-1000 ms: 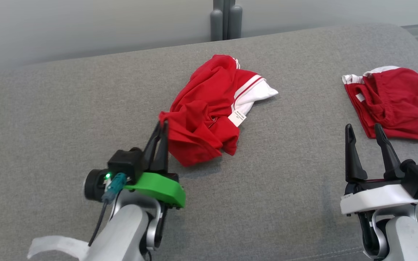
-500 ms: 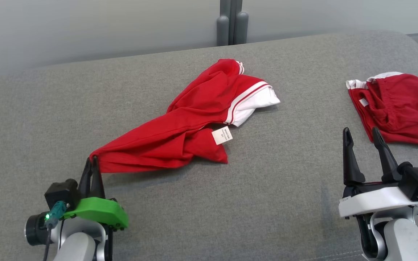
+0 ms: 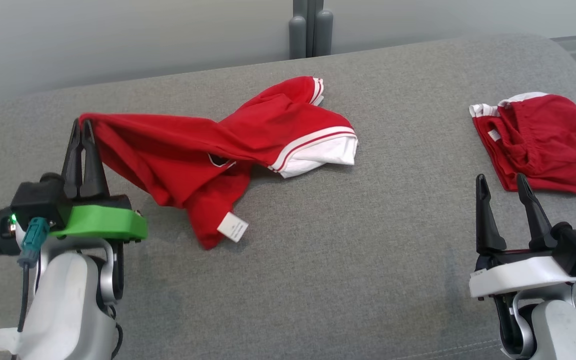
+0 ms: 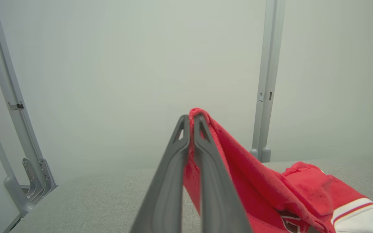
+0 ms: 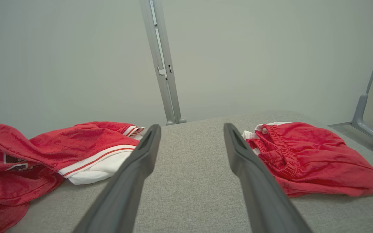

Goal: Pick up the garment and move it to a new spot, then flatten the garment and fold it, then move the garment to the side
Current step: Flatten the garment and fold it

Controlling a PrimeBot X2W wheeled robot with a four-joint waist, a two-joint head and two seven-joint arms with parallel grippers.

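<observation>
A red garment (image 3: 203,145) with a white, red-striped end stretches across the grey cushion (image 3: 368,250). My left gripper (image 3: 82,124) is shut on its left corner and holds that corner lifted above the surface; the white end still lies on the cushion. A white label hangs from a drooping fold. In the left wrist view the fingers pinch the red garment (image 4: 238,181) at the tips of the left gripper (image 4: 192,118). My right gripper (image 3: 502,179) stands open at the lower right with nothing between its fingers. The right wrist view shows the garment (image 5: 60,145) left of the right gripper (image 5: 191,127).
A second red garment (image 3: 543,142) with a white band lies bunched at the far right, just beyond my right gripper; in the right wrist view this second garment (image 5: 306,158) lies at the right. Grey frame posts (image 3: 310,25) stand behind the cushion. Pale wall behind.
My left gripper has pulled the garment's corner out to the left, then raised it off the cushion, stretching the bunched cloth out. The right gripper has stayed put and open.
</observation>
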